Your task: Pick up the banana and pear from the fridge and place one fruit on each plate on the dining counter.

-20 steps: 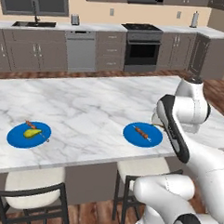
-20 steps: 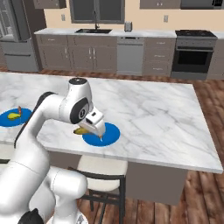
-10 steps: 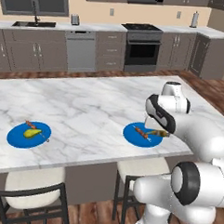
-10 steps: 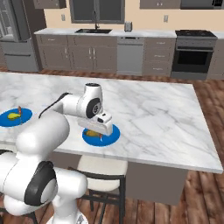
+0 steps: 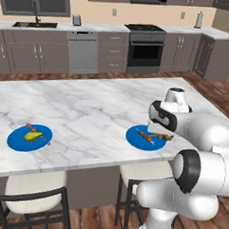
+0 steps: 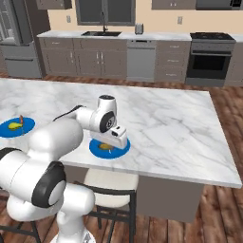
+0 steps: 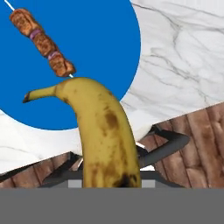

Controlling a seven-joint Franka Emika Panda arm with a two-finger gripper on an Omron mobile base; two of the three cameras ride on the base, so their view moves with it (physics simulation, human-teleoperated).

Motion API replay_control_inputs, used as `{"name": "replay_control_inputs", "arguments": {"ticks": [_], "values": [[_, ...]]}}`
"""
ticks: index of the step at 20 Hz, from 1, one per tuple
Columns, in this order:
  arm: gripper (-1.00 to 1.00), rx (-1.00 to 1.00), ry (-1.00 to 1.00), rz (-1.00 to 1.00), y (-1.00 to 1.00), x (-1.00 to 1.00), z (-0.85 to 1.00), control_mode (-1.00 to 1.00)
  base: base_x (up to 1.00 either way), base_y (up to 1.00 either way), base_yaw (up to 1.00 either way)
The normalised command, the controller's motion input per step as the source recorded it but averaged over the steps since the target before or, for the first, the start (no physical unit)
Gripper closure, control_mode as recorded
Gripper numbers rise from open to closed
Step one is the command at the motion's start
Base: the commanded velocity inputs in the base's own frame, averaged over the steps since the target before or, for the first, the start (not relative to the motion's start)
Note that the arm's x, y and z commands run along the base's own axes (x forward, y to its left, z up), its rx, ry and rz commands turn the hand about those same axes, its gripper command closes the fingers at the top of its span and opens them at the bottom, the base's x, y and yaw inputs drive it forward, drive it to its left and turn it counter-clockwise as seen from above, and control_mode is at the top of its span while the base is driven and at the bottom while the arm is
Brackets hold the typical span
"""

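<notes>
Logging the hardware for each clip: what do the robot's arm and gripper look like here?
The arm is glossy white, built of rounded, bulbous segments with dark grey to black bands at the joints. A thin dark cable loops beside the link near the wrist. The gripper has a boxy white hand body. No lettering or markings can be made out.

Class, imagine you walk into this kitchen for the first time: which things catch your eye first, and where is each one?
A spotted yellow banana looms in the hand view, held in the gripper above a blue plate near the marble counter's front edge, with a meat skewer on that plate. Further left along the counter, a second blue plate carries a pear.
</notes>
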Motion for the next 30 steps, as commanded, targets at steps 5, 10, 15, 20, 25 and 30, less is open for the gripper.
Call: {"name": "replay_control_inputs", "arguments": {"ticks": [5, 10, 15, 20, 25, 30], "values": [[1.0, 0.01, -0.3, 0.0, 0.0, 0.19, -0.38, -1.0, 0.0, 0.0, 0.0], [1.0, 0.0, -0.36, 0.0, -0.03, 0.18, -0.06, -1.0, 0.0, 0.0, 0.0], [1.0, 0.0, 0.07, 0.0, 0.0, 0.69, -0.14, -1.0, 0.0, 0.0, 0.0], [1.0, 0.0, 0.06, 0.0, 0.0, 0.57, -0.05, -1.0, 0.0, 0.0, 0.0], [1.0, 0.0, 0.0, 0.0, 0.0, 0.36, -0.11, -1.0, 0.0, 0.0, 0.0], [1.0, 0.0, 0.0, 0.0, 0.0, 0.45, -0.37, -1.0, 0.0, 0.0, 0.0]]}}
